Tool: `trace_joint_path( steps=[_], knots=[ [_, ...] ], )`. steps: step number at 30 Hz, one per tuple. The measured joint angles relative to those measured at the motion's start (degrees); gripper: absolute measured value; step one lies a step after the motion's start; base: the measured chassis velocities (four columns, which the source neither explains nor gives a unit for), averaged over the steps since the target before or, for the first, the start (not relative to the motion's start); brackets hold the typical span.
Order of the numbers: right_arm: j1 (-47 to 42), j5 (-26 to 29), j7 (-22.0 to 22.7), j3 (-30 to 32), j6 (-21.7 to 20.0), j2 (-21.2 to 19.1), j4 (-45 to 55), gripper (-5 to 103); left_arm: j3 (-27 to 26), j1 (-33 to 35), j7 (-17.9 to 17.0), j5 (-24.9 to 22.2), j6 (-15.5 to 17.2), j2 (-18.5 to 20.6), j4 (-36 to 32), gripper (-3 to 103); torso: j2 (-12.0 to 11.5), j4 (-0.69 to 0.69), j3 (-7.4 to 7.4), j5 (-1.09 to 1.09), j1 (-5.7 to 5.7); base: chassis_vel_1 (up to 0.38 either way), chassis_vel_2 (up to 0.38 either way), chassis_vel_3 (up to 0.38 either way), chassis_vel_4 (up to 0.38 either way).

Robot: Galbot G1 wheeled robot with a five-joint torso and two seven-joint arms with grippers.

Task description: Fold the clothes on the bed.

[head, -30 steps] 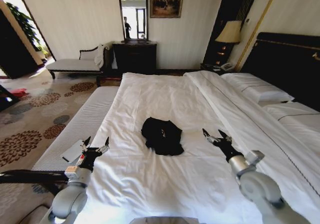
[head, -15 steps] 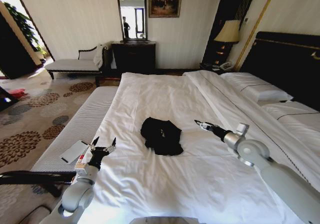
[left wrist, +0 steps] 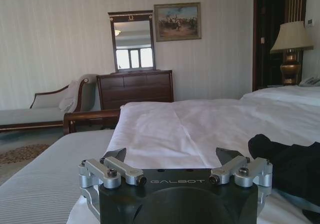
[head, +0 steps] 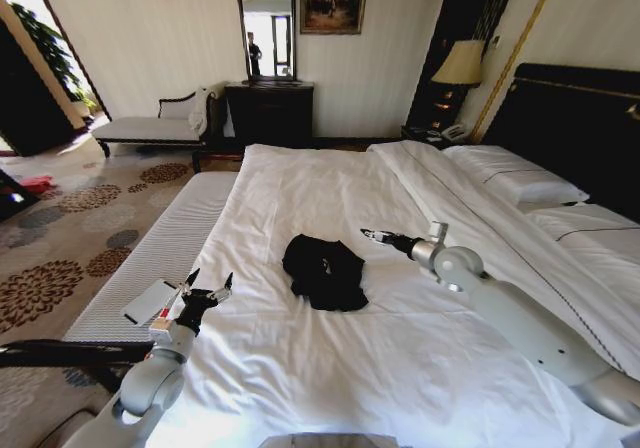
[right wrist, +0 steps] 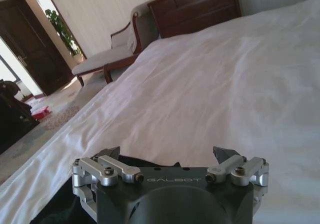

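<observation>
- We see pale grey, rounded arm links in the head view.
- Our left gripper shows a black "GALBOT"-marked body, silver linkages, dark screws and black fingertips.

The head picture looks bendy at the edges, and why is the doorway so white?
Head view: wide lens bows the walls; sunlight washes out the doorway, and the crumpled black fabric T-shirt is a detail-less dark blob on the big white-sheeted bed. Left wrist view: mirror glares bright. Right wrist view: bright doorway, right hand sharp.
</observation>
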Motion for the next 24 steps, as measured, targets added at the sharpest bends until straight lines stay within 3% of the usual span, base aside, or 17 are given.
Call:
trace_joint_path(
  steps=[8,24],
  knots=[
    [6.9,-2.2,-0.6,-9.1,-0.9,4.9,-8.7,100,-0.7,0.6,0.0,-0.2,-0.1,-1.1,0.0,100,0.0,-0.02,0.0,0.04,-0.01,0.0,0.0,0.0,0.0],
    [12.8,-4.3,-0.7,-14.9,-1.9,8.4,-16.0,100,-0.3,0.4,0.0,0.1,-0.3,-2.5,0.5,100,0.0,-0.02,-0.01,0.04,-0.01,0.0,0.0,0.0,0.0]
  ],
)
